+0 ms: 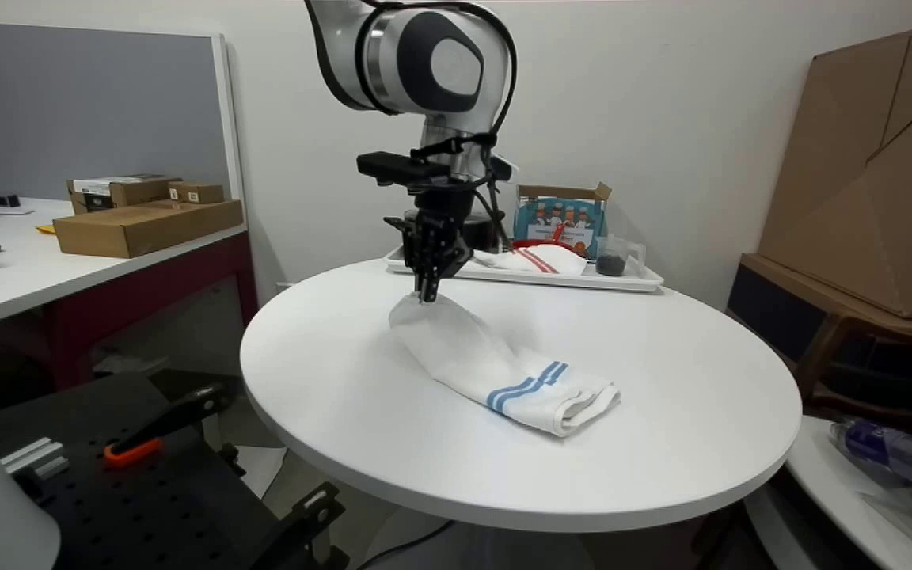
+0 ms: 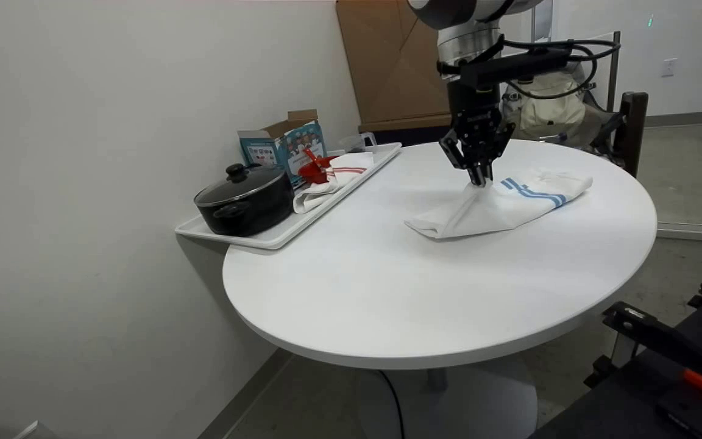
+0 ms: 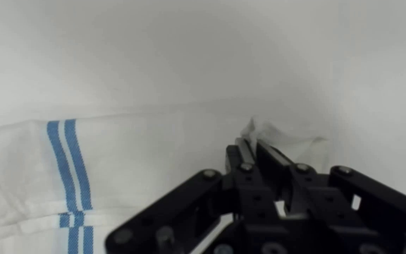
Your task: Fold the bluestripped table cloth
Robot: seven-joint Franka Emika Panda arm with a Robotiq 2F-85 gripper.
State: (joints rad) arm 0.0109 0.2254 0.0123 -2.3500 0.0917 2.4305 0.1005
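The bluestripped table cloth (image 1: pixel 472 352) is white with a pair of blue stripes and lies as a long folded strip on the round white table. It also shows in an exterior view (image 2: pixel 515 204) and in the wrist view (image 3: pixel 136 151). My gripper (image 1: pixel 427 296) points down at the plain, unstriped end of the cloth. Its fingers (image 3: pixel 251 141) are closed around a pinched fold of the fabric, which bunches up at the fingertips. In an exterior view the gripper (image 2: pixel 481 182) draws the cloth into a small peak. The striped end lies flat on the table.
A white tray (image 2: pixel 287 235) at the table's wall side holds a black lidded pot (image 2: pixel 244 201), a red-striped cloth (image 2: pixel 351 163), a red utensil (image 2: pixel 316 171), a blue box (image 1: pixel 557 218) and a clear cup (image 1: pixel 614 257). The round table (image 1: pixel 345 356) has an open edge.
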